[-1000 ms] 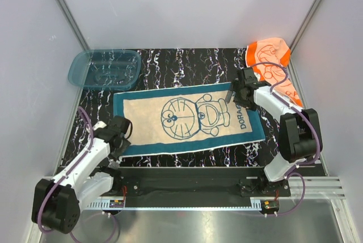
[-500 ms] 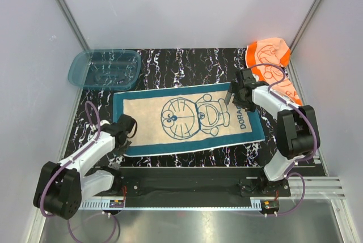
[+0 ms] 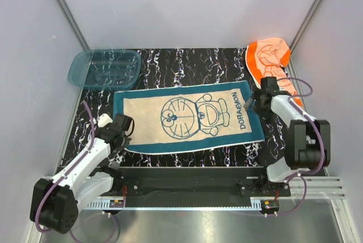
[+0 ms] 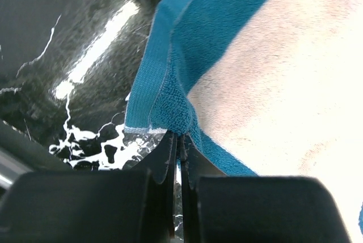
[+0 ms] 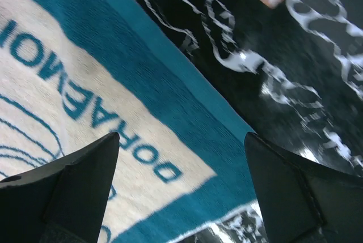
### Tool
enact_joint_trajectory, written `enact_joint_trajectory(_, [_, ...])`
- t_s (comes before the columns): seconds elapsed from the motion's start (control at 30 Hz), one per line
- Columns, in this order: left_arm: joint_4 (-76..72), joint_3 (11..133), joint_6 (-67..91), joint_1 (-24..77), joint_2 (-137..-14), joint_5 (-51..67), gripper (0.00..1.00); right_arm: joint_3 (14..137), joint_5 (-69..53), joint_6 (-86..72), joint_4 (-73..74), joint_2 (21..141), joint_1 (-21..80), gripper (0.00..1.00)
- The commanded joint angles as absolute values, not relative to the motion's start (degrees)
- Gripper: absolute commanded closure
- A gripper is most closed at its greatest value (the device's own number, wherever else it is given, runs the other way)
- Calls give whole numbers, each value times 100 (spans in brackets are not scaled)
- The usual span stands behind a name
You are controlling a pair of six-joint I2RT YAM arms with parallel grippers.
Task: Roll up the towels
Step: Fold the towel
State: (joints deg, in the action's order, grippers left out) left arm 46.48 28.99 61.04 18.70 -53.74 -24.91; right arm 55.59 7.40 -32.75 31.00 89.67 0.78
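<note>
Gripping the near-left corner hem of the teal Doraemon towel (image 4: 238,73) with the left gripper (image 4: 180,141), jaws shut on the cloth. Hovering over its right border with the right gripper (image 5: 181,158), spread wide, holding nothing. Farther back, leaving the orange towel (image 3: 271,56) crumpled in the far-right corner. Likely starting the first roll; next calls for turning that corner over evenly, without dragging.
</note>
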Motion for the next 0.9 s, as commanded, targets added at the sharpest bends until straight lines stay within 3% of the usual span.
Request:
enact_joint_trajectory(0.0, [4316,3023,5591,1872,-5203,-2496,99,5300,1072,-3665,3558,8157,53,2])
enact_joint_trajectory(0.33, [3876,2909,5142,1828,-4887,-2136,99,4606,1073,-4166,4078,7559,-412,18])
enact_joint_trajectory(0.6, [3701,2786,5072,1819,-4711,-2083,99,4614,1038,-4175,3912,8156,-519,41])
enact_joint_trajectory(0.87, [3525,2742,4957,1626,-4808,-1925,98,4500,1055,-4219,3718,8508,-519,50])
